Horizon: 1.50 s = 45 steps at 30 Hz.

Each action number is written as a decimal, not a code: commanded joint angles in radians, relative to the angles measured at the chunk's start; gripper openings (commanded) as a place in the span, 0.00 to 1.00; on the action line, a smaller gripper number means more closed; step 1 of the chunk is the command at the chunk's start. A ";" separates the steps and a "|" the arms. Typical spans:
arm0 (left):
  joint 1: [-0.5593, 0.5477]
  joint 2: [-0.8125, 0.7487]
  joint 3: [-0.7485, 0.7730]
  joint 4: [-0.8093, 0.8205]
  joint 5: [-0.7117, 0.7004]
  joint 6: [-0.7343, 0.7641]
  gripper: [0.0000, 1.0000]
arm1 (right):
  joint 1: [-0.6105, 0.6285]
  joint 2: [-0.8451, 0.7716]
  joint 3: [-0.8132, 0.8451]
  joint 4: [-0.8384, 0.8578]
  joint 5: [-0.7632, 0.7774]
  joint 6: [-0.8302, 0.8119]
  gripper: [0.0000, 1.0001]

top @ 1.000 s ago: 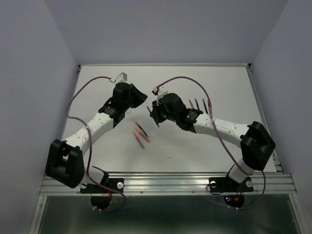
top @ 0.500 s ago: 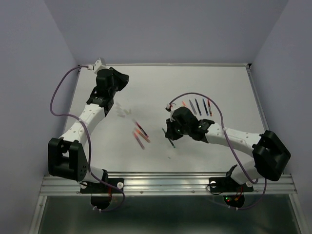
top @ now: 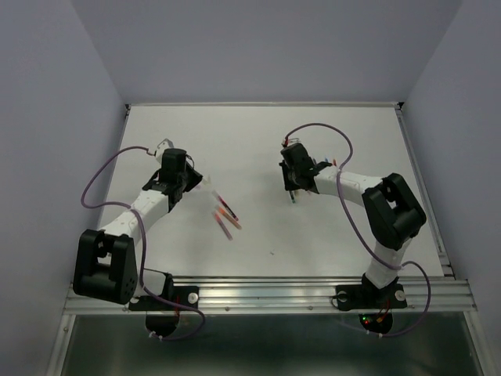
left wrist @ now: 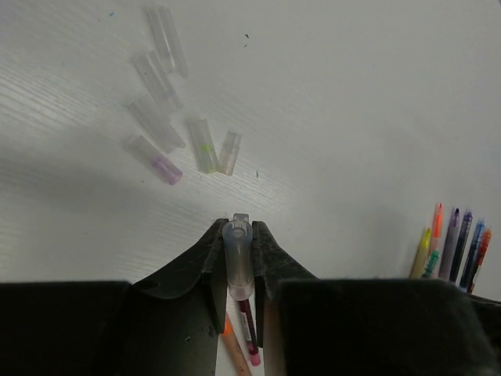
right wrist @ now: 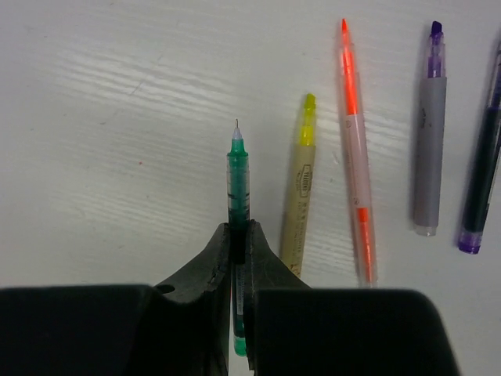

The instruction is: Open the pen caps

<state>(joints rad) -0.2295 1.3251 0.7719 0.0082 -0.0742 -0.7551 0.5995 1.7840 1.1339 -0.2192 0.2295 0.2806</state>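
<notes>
Left gripper (left wrist: 238, 235): jaws pinched narrow on a clear pen cap (left wrist: 238, 262). The cap sits in the slot between the two fingertips, bottom centre of the left wrist view, long axis running up-frame, top end poking just past the tips. Below it a pink pen (left wrist: 249, 338) and an orange pen (left wrist: 232, 348) show through the finger gap. Can't tell if either touches the jaws.

Loose clear caps (left wrist: 155, 119): six on the white table (left wrist: 352, 94), scattered upper left of that view, apart from the jaws. One is tinted purple, one yellow-green. The two closest to the jaws lie side by side, touching or nearly. A row of pens (left wrist: 450, 243) with bare tips sits at the lower right of the frame, well apart from the caps.

Right gripper (right wrist: 238, 231): jaws clamped tight on a green pen (right wrist: 237, 176). The barrel runs straight up-frame out of the jaws with its needle tip bare. Its back end shows between the fingers below the tips.

To the right of it on the table, all with bare tips pointing up-frame:
- yellow pen (right wrist: 300, 188), just beside the right finger
- orange pen (right wrist: 354, 141)
- grey-barrelled purple pen (right wrist: 430, 125)
- dark purple pen (right wrist: 481, 157), cut by the frame edge

Top view: left gripper (top: 185, 182) is mid-left and right gripper (top: 292, 186) right of centre, well apart. Pink/red pens (top: 225, 217) lie between them, lower in frame.
</notes>
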 commanded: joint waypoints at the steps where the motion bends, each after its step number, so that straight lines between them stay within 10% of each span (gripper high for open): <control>1: -0.002 -0.030 -0.023 -0.030 -0.064 0.011 0.00 | -0.023 0.043 0.067 0.007 0.047 -0.040 0.08; 12: 0.002 0.124 -0.002 -0.036 -0.039 -0.003 0.03 | -0.023 0.054 0.099 0.007 -0.024 -0.038 0.46; 26: 0.004 0.178 0.010 -0.060 -0.038 -0.018 0.42 | -0.023 -0.129 0.061 0.032 -0.265 -0.086 1.00; 45: 0.002 -0.131 0.091 -0.161 -0.067 0.019 0.99 | 0.227 -0.002 0.154 0.040 -0.170 -0.173 1.00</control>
<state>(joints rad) -0.2279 1.2545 0.7822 -0.1154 -0.0994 -0.7658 0.7570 1.7100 1.2057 -0.2157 0.0017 0.1341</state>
